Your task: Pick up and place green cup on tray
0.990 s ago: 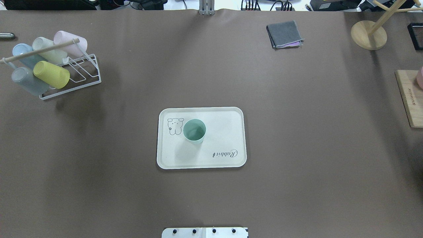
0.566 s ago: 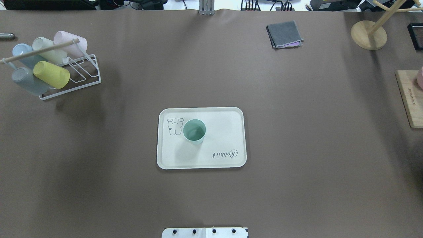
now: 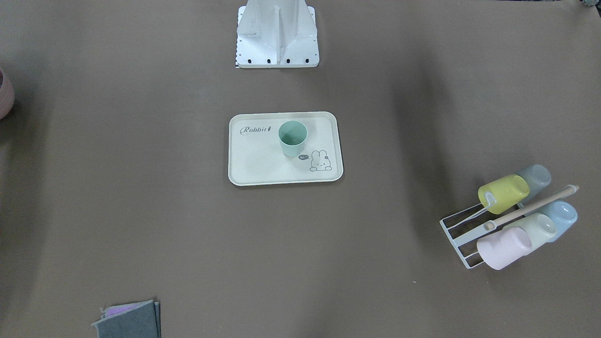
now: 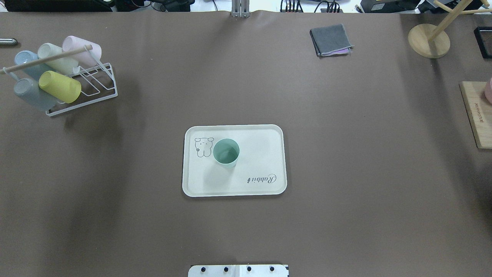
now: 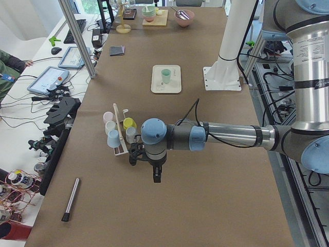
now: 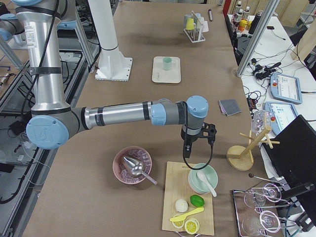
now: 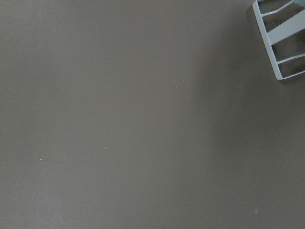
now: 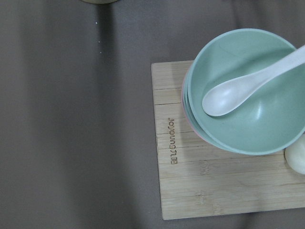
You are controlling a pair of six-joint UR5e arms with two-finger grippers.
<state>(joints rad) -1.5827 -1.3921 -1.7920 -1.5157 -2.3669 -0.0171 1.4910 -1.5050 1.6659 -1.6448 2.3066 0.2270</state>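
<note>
The tray [image 4: 257, 154] sits mid-bench with bare brown bench [image 4: 346, 173] open all round it. In the overhead view a cup rack [image 4: 50, 58] stands at 10 o'clock near the edge, a grey cloth [image 4: 330, 38] at 1 o'clock and a wooden board [image 4: 476, 119] at 3 o'clock. The green cup [image 4: 226, 152] stands upright on the tray, towards 10 o'clock from its centre.

The overhead and front views show no arm; only the side views do. The left tool [image 5: 156, 177] hangs beside the rack. The right tool [image 6: 186, 150] hangs over a green bowl [image 8: 248, 95] with a white spoon [image 8: 243, 90]. In each side view the cup lies at 12 o'clock, well apart from the tool. Whether either tool is released or clenched cannot be told.
</note>
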